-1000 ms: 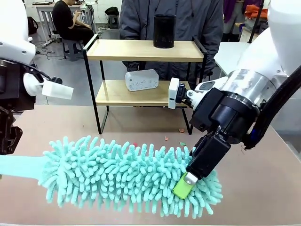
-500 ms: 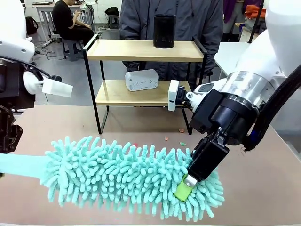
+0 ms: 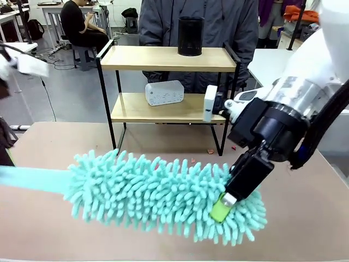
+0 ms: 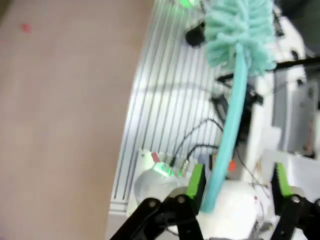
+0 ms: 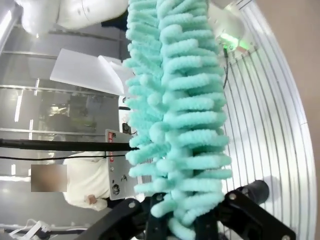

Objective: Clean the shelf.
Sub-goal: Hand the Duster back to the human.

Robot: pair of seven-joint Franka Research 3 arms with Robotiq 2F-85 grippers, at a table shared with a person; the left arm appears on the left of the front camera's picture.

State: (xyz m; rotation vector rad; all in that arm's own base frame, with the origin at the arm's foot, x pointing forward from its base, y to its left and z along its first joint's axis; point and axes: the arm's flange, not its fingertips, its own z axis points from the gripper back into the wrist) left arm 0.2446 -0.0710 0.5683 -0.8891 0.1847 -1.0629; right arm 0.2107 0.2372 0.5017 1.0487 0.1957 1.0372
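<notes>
A fluffy turquoise duster point(image 3: 163, 199) was seen lying lengthwise over the near part of the brown worktop point(image 3: 305, 218), its flat handle point(image 3: 32, 179) running off toward the picture's left edge. The right tool point(image 3: 221, 209) was clamped on the duster's far end, its green-padded fingertip point(image 3: 220, 210) sunk among the strands; in the right wrist view the strands point(image 5: 175, 115) were seen rising straight up from between the closed black fingers point(image 5: 245, 220).

The left tool point(image 4: 235, 182) was held wide in the left wrist view, its two green pads point(image 4: 196, 180) standing well apart. The handle point(image 4: 231, 120) passed between them close to one pad; whether it touched that pad could not be told.

The shelf point(image 3: 163, 82) was found at the far side of the worktop, behind the duster and clear of it. A black cylindrical container point(image 3: 191, 36) was set on its upper board, and a white box point(image 3: 164, 93) on its lower board. Small bits of debris point(image 3: 210, 152) were scattered on the worktop near the shelf's right front leg. A person in a grey jacket point(image 3: 163, 22) was standing just behind the shelf.
</notes>
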